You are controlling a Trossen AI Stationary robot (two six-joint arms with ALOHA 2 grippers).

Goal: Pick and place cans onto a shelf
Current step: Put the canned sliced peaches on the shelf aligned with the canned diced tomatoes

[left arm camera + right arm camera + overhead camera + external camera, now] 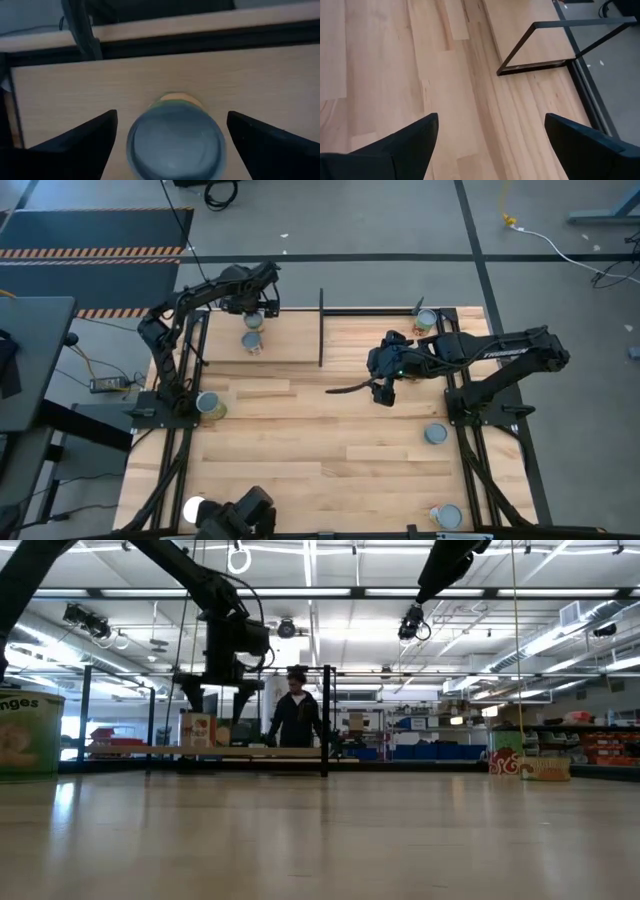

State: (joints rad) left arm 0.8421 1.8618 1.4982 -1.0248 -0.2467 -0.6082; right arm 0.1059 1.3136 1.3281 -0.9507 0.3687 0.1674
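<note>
Two cans stand on the shelf [290, 345], the pale raised board at the table's far left: one [252, 321] right under my left gripper [250, 307], the other [253, 342] just nearer. In the left wrist view the blue-grey lid of a can [175, 142] sits between my left gripper's [172, 114] open fingers, with a gap on either side. It rests upright on the shelf board [225, 75]. My right gripper [383, 393] hangs open above the middle of the table, with nothing between its fingers [491, 115].
More cans stand on the tabletop: near the left edge [210, 405], far right [427, 320], right [435, 434], near right [447, 516], and a glaring white one near left [197, 507]. A black upright rod [321, 328] ends the shelf. A person [297, 710] stands beyond the table.
</note>
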